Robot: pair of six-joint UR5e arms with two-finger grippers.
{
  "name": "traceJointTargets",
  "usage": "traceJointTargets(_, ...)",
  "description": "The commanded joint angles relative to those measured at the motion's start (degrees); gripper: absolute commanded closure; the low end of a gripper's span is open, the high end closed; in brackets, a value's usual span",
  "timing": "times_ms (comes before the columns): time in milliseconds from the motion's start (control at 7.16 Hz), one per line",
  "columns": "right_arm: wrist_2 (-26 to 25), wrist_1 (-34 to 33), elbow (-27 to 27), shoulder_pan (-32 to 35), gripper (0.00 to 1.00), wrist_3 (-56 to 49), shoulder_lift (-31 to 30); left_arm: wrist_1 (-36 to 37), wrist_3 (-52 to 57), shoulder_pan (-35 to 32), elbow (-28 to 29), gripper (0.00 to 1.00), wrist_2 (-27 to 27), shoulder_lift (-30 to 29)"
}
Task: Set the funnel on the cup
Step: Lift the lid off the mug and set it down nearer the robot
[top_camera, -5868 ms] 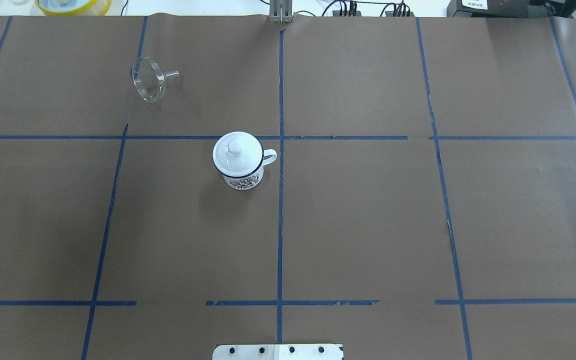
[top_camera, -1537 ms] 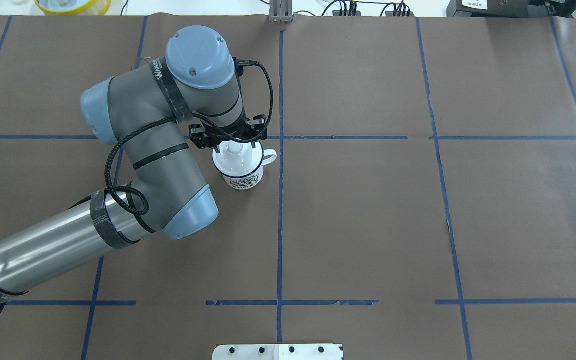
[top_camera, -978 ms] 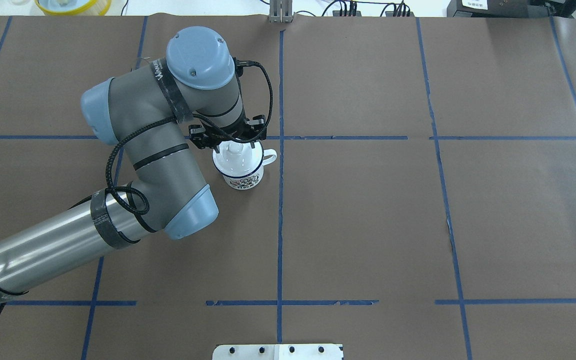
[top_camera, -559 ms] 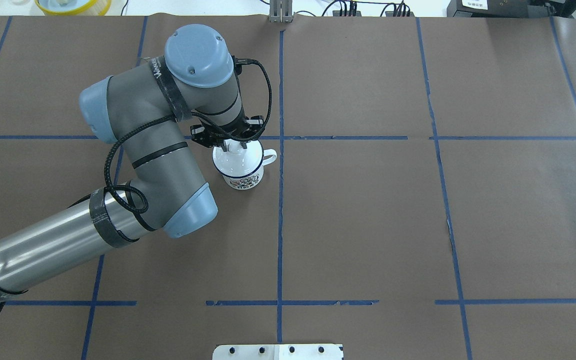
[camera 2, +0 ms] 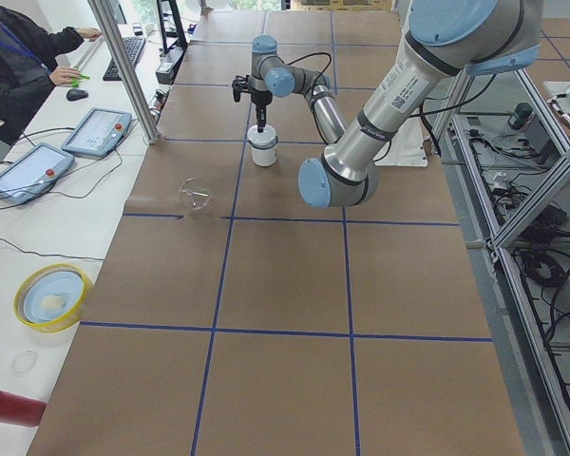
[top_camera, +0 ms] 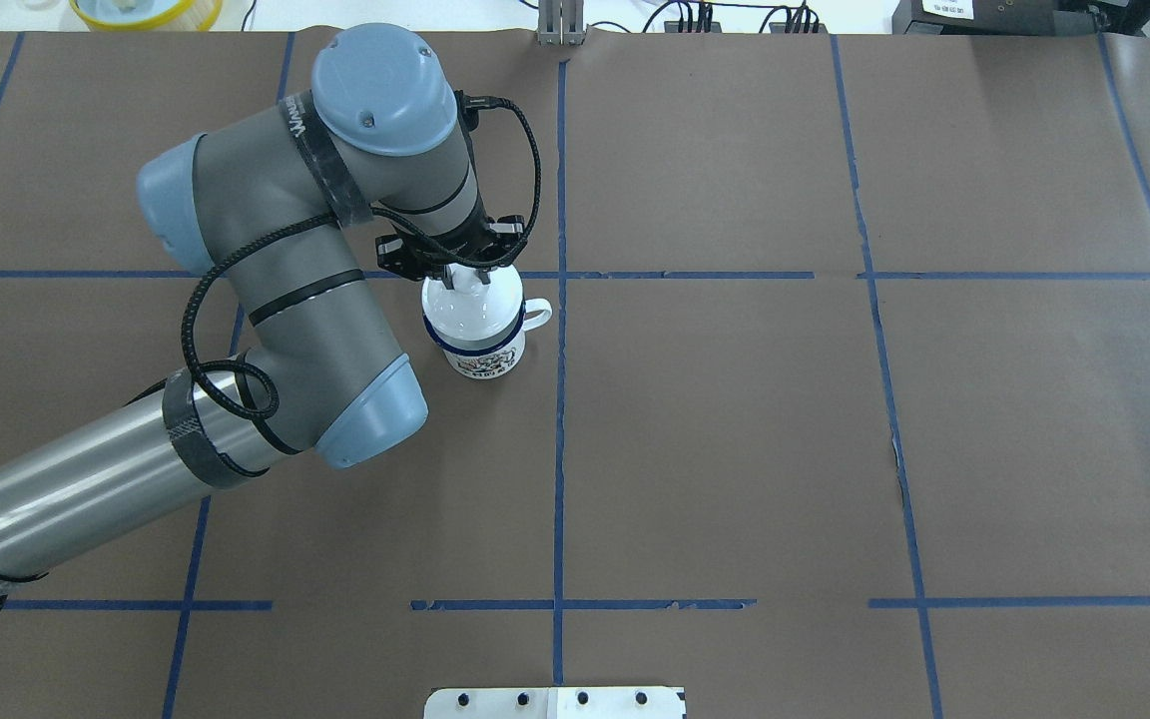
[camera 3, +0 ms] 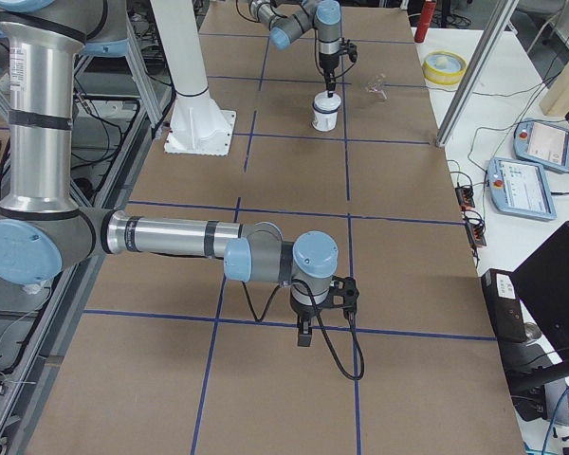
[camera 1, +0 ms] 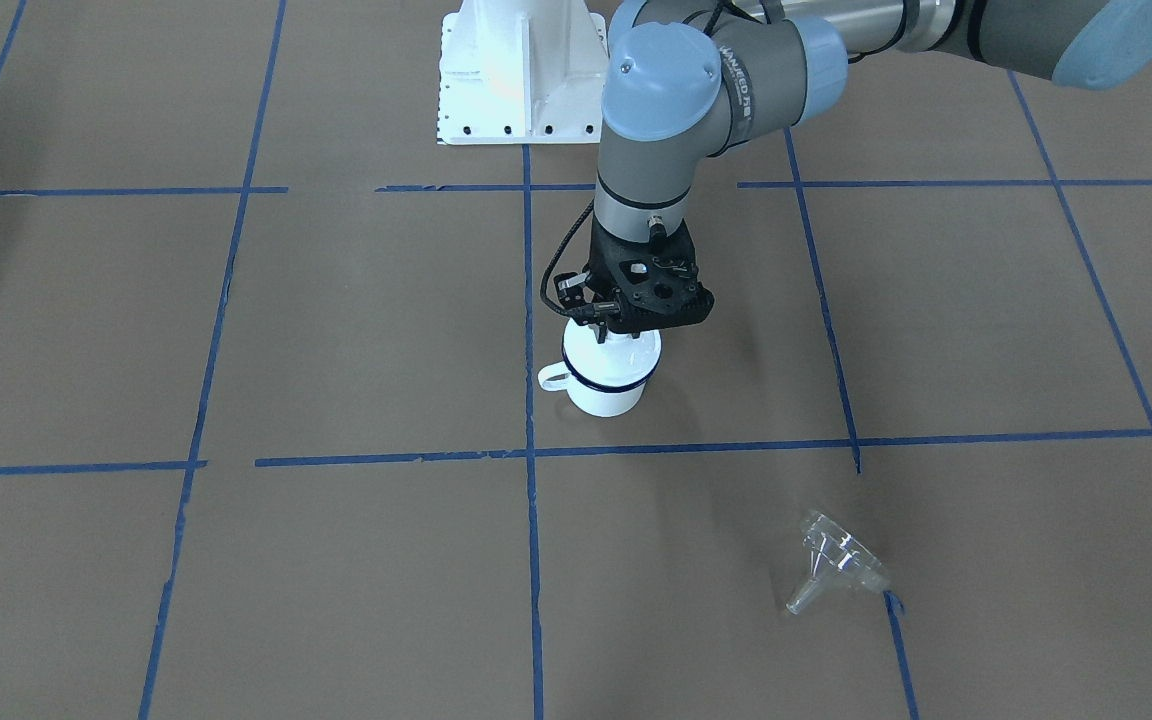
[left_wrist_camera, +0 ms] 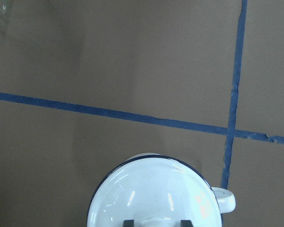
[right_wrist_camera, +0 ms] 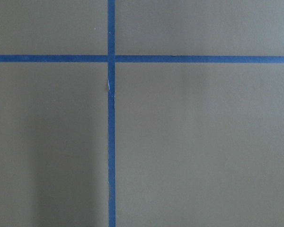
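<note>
The white mug [top_camera: 483,359] with a dark blue rim stands near the table's middle; it also shows in the front view [camera 1: 604,395]. A round white knobbed lid [top_camera: 463,315] sits over its mouth and looks slightly raised. My left gripper [top_camera: 465,281] is shut on the lid's knob; its fingertips [left_wrist_camera: 128,222] flank the knob in the left wrist view. The clear funnel [camera 1: 839,565] lies on its side, apart from the mug; my arm hides it in the overhead view. My right gripper [camera 3: 304,334] shows only in the right side view, low over the table; it is open.
Brown paper with blue tape lines [top_camera: 561,449] covers the table. The white robot base plate [camera 1: 521,75] is at the robot's side. A yellow dish [camera 2: 47,296] and tablets [camera 2: 100,131] sit past the far edge, near a seated operator [camera 2: 19,57].
My left arm came in over the mug, its gripper shut on the lid's knob, and the wrist has since risen a little with the lid.
</note>
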Motion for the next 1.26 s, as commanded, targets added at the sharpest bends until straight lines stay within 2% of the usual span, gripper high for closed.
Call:
traceJointTargets(0,0.0,0.0,0.0,0.0,0.0,0.0,0.0,7.15,0.18,-0.35,-10.03,1.0,-0.61,2.46)
traceJointTargets(140,0.0,0.0,0.0,0.0,0.0,0.0,0.0,8.32,0.09,-0.26,-14.35,1.0,-0.7,4.74)
traceJointTargets(699,0.0,0.0,0.0,0.0,0.0,0.0,0.0,6.84,-2.7,8.77,-17.03,1.0,1.39,11.69)
traceJointTargets(1118,0.0,0.0,0.0,0.0,0.0,0.0,0.0,-3.34,-5.7,13.44,-15.11,1.0,5.18,17.85)
